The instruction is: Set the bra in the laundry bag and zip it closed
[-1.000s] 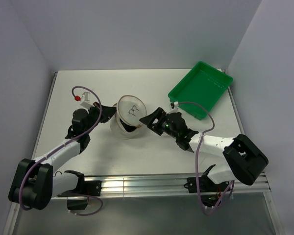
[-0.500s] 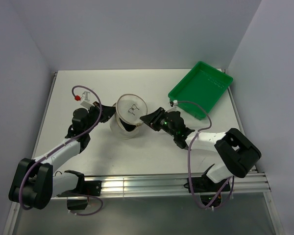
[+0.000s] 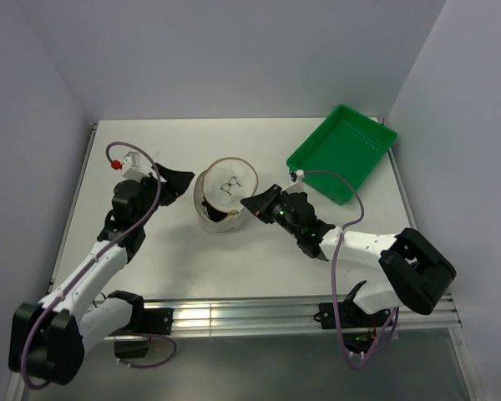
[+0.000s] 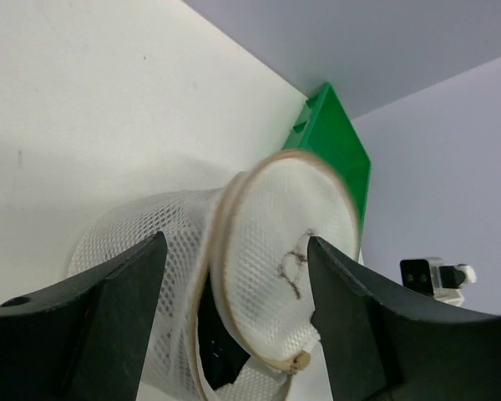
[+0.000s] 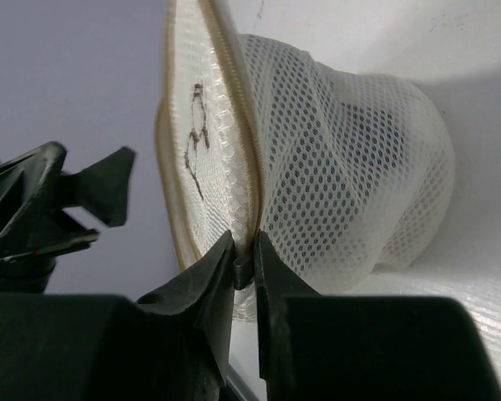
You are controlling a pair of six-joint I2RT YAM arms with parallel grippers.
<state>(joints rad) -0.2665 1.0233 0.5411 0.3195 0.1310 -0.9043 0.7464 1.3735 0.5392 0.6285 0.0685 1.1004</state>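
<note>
The laundry bag (image 3: 224,199), white mesh with tan rims, stands upright mid-table, its round lid (image 4: 285,251) partly ajar. The black bra (image 4: 220,338) shows as a dark mass inside the gap and through the mesh (image 5: 342,180). My right gripper (image 3: 255,203) is shut on the bag's zipped rim, with a small dark tab pinched between its fingertips (image 5: 244,261). My left gripper (image 3: 179,179) stands open just left of the bag, clear of it; in its wrist view the bag sits between and beyond the two fingers (image 4: 108,322).
A green plastic tray (image 3: 342,154) sits at the back right corner, also behind the bag (image 4: 338,159). White walls close the table at back and sides. Purple cables loop off both wrists.
My left gripper has opened, let go of the bag and drawn back to the left. The right gripper has closed on the rim, and the lid has tipped toward the right.
</note>
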